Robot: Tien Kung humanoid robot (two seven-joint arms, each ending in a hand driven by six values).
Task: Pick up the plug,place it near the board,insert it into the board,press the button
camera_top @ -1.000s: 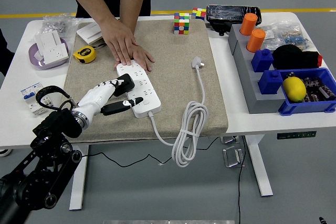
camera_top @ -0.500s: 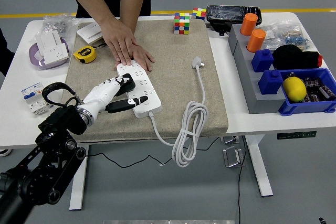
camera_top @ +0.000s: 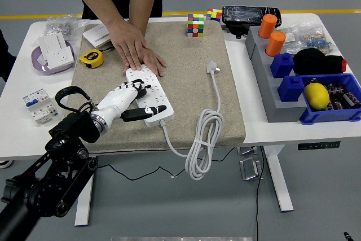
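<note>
A white power strip (camera_top: 151, 97) lies on the beige mat (camera_top: 186, 91). A person's hand (camera_top: 137, 52) presses flat on its far end. My left hand (camera_top: 127, 103) comes in from the lower left and rests on the strip's left side. Its white fingers are curled on a black plug (camera_top: 139, 90), which sits on the strip's sockets and is mostly hidden by the fingers. The black thumb (camera_top: 135, 114) lies along the strip's near edge. The strip's own white plug (camera_top: 212, 68) lies loose on the mat to the right.
The strip's white cable (camera_top: 198, 139) coils over the mat's front edge. A yellow tape measure (camera_top: 90, 58), a purple bowl of sockets (camera_top: 53, 55) and a circuit breaker (camera_top: 36, 104) are at the left. A Rubik's cube (camera_top: 195, 25) is behind, and a blue bin (camera_top: 327, 100) at the right.
My left hand has moved forward and to the right with the black plug, from beside the strip's left edge onto its sockets. The person's hand has stayed put.
</note>
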